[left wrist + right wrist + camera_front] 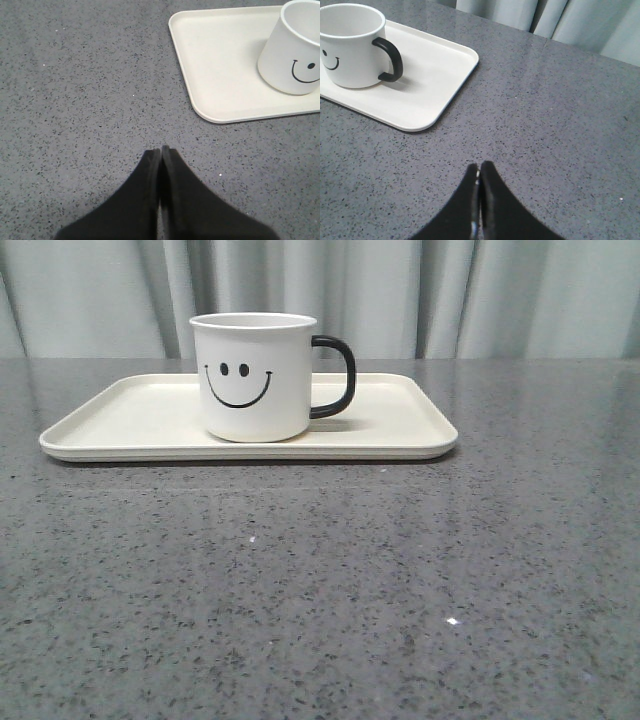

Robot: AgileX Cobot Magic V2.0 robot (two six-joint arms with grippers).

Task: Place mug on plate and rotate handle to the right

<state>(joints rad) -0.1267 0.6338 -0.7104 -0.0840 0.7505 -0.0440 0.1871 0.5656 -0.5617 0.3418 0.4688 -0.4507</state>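
In the front view, the white cylindrical mug with a black smiley face (255, 377) stands upright near the middle of the shallow cream rectangular plate (400, 430), close to the worktop's far edge, and its glossy black loop handle (338, 377) points right; no arm shows here. The left wrist view adds the left gripper (160, 150), closed on nothing, over the speckled grey worktop (75, 100). The right wrist view shows the right gripper (479, 165), also closed and empty. The task looks finished, so I judge that no further move is needed.

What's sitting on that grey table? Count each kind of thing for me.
White cylindrical smiley-face mug with black loop handle: 1
Wide cream rectangular tray-like plate: 1
Total: 2, the mug standing upright on the plate.
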